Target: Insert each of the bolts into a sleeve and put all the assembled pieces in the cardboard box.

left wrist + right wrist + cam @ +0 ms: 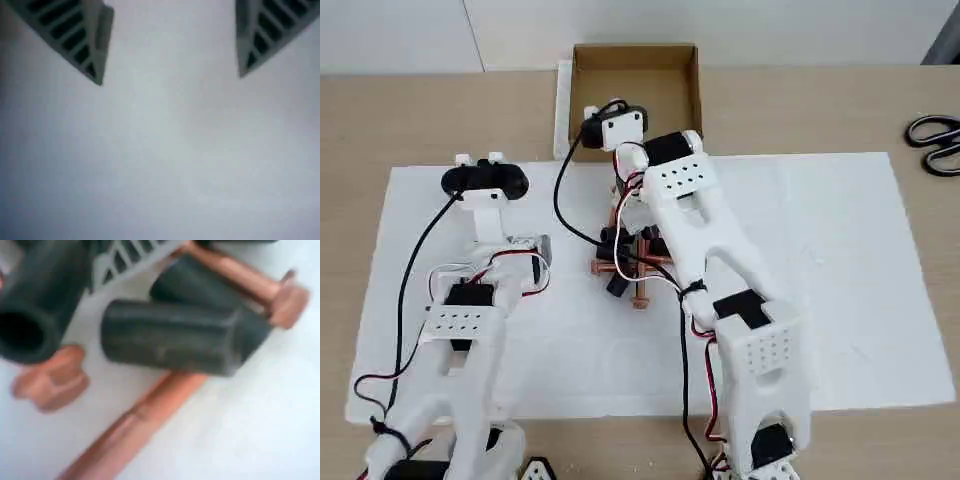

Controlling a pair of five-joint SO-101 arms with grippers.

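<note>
Nothing assembled yet: cardboard box (650,85) looked empty; bolts (145,415) and sleeves (170,337) lay loose, heaped together on the white sheet (840,280) on the table (920,440). Left fingers (90,45) were spread, empty. Right arm (695,215) hung over them; its grip I couldn't tell.

Coppery metal bolts (150,415), matt black sleeves (170,337) (plastic-looking), cardboard box (640,85)

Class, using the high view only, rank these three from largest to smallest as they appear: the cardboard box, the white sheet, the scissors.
1. white sheet
2. cardboard box
3. scissors, partly cut off at the picture's edge, yet plainly the smallest
</note>
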